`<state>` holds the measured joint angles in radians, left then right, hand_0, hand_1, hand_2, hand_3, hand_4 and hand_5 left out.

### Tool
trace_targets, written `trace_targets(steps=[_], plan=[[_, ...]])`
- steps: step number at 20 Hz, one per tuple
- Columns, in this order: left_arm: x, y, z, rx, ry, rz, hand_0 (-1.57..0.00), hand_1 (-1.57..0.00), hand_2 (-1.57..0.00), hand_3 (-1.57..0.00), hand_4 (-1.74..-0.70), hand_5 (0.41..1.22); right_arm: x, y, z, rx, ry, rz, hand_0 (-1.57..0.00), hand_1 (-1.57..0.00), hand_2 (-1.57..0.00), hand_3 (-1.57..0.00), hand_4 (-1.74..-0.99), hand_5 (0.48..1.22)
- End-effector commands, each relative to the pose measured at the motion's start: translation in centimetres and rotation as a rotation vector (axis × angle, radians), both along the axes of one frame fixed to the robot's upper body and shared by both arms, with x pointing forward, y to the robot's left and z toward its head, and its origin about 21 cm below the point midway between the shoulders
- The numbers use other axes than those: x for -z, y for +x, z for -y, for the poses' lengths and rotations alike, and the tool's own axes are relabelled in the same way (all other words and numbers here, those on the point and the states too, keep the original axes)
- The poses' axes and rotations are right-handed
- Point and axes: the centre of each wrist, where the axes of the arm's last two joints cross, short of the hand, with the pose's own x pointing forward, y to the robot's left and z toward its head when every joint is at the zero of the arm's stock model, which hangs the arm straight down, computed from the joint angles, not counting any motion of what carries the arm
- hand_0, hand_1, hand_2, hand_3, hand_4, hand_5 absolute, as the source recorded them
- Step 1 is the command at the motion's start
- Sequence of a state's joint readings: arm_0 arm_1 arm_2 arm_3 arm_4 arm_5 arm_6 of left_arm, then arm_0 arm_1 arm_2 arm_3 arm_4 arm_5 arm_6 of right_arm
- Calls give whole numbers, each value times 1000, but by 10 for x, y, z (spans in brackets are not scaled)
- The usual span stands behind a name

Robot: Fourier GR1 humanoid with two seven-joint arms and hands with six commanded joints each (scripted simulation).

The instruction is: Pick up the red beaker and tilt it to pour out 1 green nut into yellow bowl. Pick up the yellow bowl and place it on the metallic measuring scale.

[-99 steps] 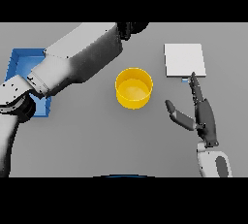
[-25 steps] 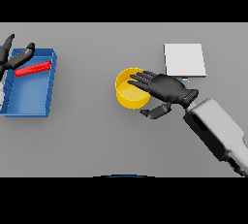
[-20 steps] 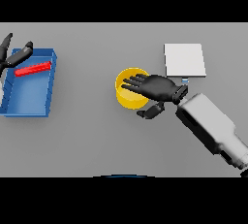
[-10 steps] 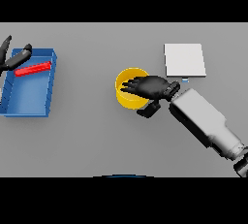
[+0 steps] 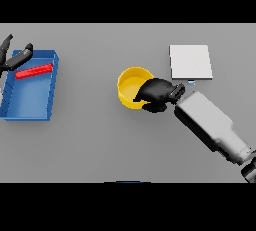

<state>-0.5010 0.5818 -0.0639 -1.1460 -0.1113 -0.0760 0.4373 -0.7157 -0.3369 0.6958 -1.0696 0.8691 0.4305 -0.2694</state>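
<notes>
The yellow bowl [image 5: 130, 86] stands at the middle of the table. My right hand [image 5: 155, 94] is at its right rim with its fingers curled over the edge, gripping the bowl. The red beaker [image 5: 33, 71] lies on its side in the blue tray [image 5: 29, 109] at the far left. My left hand [image 5: 13, 58] hovers open at the tray's upper left corner, just beside the beaker's end and not holding it. The metallic measuring scale [image 5: 190, 61] is a pale square plate to the upper right of the bowl. No green nut is visible.
The blue tray takes up the table's left edge. My right forearm [image 5: 210, 125] crosses the lower right part of the table, running up to the bowl.
My right hand has curled its fingers over the bowl's right rim and closed on it. The left hand stays beside the beaker at the tray.
</notes>
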Motion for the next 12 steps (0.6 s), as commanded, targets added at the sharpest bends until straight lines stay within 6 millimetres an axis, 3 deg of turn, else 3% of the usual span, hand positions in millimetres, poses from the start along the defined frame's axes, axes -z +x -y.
trace_targets(steps=[1,4,8,12], plan=[[1,-1,2,0,2,-2,1,1,1,1,-784,712,-2,1,1,8,-6,-9,-1278,-1266,-1187,-1027,-1637,1152],[1,0,3,12,-3,2,1,1,1,1,-782,710,-5,0,1,22,-26,-23,-1421,-1415,-1323,-1130,-1688,1186],[1,-2,3,17,-5,1,1,1,1,1,-782,703,-13,-2,3,14,-2,-7,-1510,-1507,-1387,-1195,-1719,1207],[-1,-4,0,17,12,8,1,1,1,1,-771,707,-41,2,9,43,7,2,-1546,-1545,-1459,-1160,-1732,1215]])
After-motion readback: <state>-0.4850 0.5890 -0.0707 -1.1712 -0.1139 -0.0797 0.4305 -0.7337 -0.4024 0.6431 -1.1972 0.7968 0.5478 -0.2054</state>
